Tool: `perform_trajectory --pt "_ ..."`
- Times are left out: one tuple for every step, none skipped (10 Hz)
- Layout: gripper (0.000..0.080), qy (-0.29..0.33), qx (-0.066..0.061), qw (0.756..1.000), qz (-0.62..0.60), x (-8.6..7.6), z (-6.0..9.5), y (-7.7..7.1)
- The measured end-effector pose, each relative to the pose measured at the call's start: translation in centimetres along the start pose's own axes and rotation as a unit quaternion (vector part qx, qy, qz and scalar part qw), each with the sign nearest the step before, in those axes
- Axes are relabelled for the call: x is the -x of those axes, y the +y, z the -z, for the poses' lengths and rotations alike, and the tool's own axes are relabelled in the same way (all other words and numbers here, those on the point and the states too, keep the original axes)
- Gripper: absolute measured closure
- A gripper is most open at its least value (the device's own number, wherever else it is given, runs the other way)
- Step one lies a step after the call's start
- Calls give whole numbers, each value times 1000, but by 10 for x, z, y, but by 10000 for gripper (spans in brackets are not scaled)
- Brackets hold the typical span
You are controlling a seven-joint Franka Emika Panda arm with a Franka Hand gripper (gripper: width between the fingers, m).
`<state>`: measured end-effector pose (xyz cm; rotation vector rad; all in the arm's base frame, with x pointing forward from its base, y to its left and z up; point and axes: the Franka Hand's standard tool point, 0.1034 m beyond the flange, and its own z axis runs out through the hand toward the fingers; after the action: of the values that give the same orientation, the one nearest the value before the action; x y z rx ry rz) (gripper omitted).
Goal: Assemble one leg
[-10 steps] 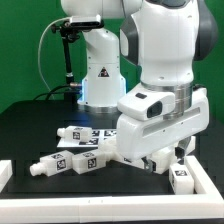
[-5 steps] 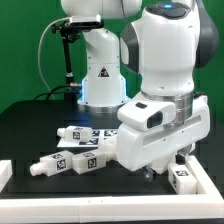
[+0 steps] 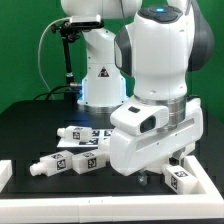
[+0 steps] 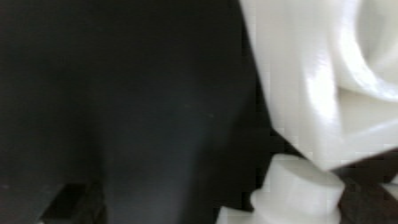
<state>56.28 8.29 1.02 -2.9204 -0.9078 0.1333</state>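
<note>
1. Arm [image 3: 160, 60] fills the exterior view's right side, with the wrist bent low over the black table [image 3: 30, 125] near its front right corner.
2. Gripper [image 3: 150, 177] is almost fully hidden under the white hand housing. Only a small dark tip shows just above the table, but the jaws are apart, and nothing can be seen held.
3. The leg [image 3: 180, 180], a white post with a black-and-white tag facing up, lies flat at the front right corner. It is just beside the hand on the exterior view's right and partly covered by the housing. Contact with the gripper cannot be told.
4. Other legs [image 3: 65, 162] lie on their sides in a loose cluster toward the front left corner, tags showing, well apart from the gripper.
5. More tagged white pieces [image 3: 85, 133] lie behind that cluster, nearer the table's middle; what they are is unclear.
6. A white border [image 3: 70, 214] runs along the front edge and turns up at the left and right edges.
7. Wrist view is badly blurred. A large white shape [image 4: 320, 90] lies against the black surface [image 4: 125, 100], too soft to identify.
</note>
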Motion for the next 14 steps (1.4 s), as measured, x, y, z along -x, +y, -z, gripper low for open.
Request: perform_trajectory --pt "172 0 0 1000 0 0 0 0" --pt "172 0 0 1000 0 0 0 0" --pt "349 0 0 1000 0 0 0 0" --pt "562 0 0 1000 0 0 0 0" --pt "562 0 0 1000 0 0 0 0" --pt "587 0 0 1000 0 0 0 0" --pt "587 0 0 1000 0 0 0 0" --pt "586 1 2 1000 -4 1 3 2" --pt "586 6 8 1000 -12 3 14 8" --pt "586 10 15 1000 -17 7 28 15" --pt "587 11 23 999 -23 16 44 23" --pt "586 1 24 999 -33 30 62 28" --pt "586 -3 25 998 -60 37 69 27" --pt "586 -12 21 996 -82 41 70 23"
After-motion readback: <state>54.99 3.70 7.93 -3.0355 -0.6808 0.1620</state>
